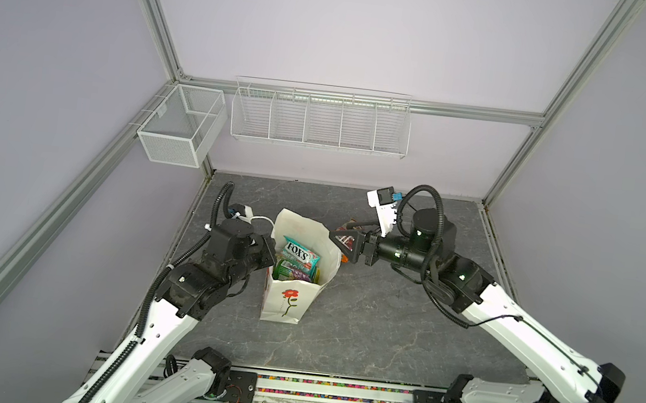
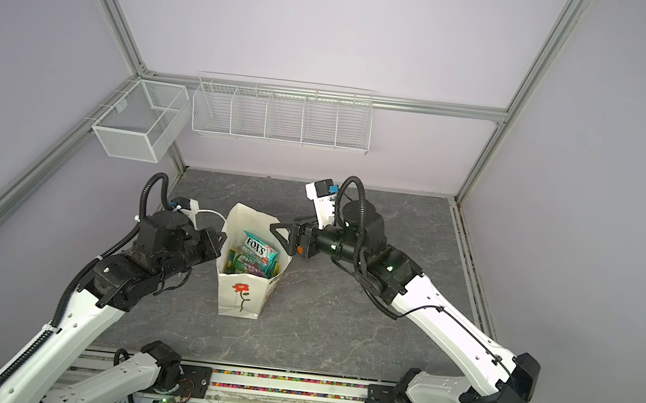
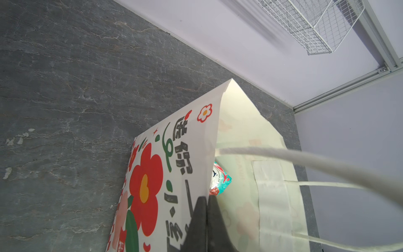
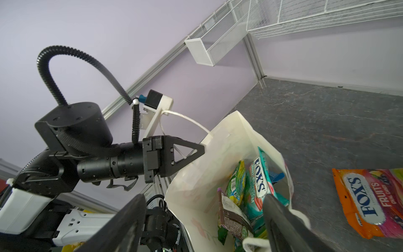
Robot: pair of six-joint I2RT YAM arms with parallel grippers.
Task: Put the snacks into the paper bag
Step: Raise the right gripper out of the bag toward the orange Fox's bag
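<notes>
The orange FOX'S packet (image 4: 370, 203), the one snack seen outside the bag, is judged light, limp and slippery. It is a glossy film pouch lying flat on the table (image 1: 382, 322), and is best pinched at a crimped end seam, since the smooth flat face offers the fingers little purchase. In a top view it is glimpsed only in part, just right of the bag's mouth near the middle of the frame. The paper bag (image 1: 289, 290) is stood upright at the centre of the frame; its thin white paper is creased and judged easily buckled. Inside it, a teal FOX'S packet (image 1: 300, 252), a green packet (image 1: 283, 268) and a purple packet (image 1: 300, 274) are seen standing on edge. The left gripper (image 3: 206, 203) is clamped on the printed wall at the bag's rim, with a soft cord handle (image 3: 305, 161) trailing past it. The right gripper (image 4: 204, 196) is spread wide and empty over the mouth. The table is dark grey, matte and veined like stone.
</notes>
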